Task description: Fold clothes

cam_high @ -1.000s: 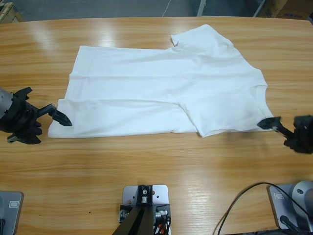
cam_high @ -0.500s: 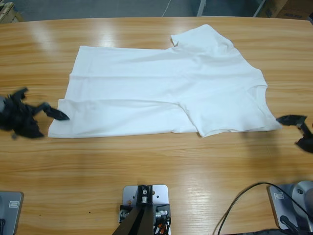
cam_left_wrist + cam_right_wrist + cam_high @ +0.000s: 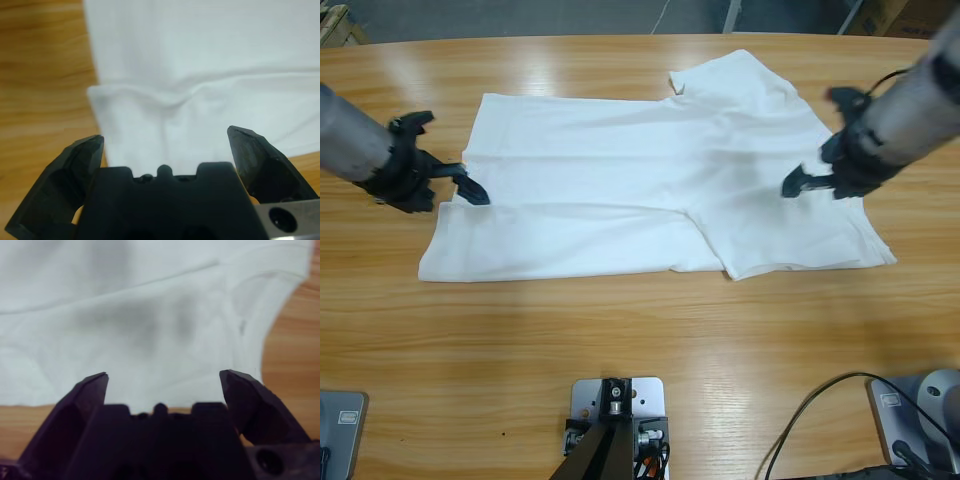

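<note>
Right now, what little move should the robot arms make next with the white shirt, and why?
Probably lower both onto the cloth and pinch it. The T-shirt lies partly folded on the table, and neither holds it. The left end effector is open over its end edge, and the right end effector is open above the neck end.

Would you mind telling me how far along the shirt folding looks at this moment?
One fold looks done: the near long edge of the white T-shirt lies doubled over the body, with a sleeve sticking out at the far side. In hand: the left gripper hovers at the hem end and the right gripper over the neck end, both with open jaws, holding nothing. Left: the far side and the crosswise folds.
</note>
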Robot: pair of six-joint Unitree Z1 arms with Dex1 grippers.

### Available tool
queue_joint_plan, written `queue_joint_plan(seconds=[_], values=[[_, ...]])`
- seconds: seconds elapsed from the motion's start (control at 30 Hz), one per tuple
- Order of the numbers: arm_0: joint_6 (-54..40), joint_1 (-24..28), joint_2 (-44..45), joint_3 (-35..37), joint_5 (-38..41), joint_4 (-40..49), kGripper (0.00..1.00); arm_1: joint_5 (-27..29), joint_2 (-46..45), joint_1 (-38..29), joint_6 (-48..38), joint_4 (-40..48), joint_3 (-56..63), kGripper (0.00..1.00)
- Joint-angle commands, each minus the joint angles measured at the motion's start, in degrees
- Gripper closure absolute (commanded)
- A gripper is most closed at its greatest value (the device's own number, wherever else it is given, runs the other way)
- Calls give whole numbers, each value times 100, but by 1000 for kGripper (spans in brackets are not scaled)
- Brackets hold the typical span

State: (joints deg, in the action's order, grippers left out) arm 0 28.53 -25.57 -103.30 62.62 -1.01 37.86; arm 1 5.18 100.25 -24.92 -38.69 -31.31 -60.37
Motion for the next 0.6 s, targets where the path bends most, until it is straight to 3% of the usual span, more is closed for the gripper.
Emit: queue_joint_plan(seconds=[0.03,0.33,0.6], values=[[-67,-123,-605,-222,101,-792,41,-295,618,40,154,937,630,110],[2,-334,-860,-544,42,-1136,36,-214,1003,40,51,1566,1043,106],[246,-484,-906,-1274,-66,-1483,41,-254,1140,-301,-914,1551,1511,101]])
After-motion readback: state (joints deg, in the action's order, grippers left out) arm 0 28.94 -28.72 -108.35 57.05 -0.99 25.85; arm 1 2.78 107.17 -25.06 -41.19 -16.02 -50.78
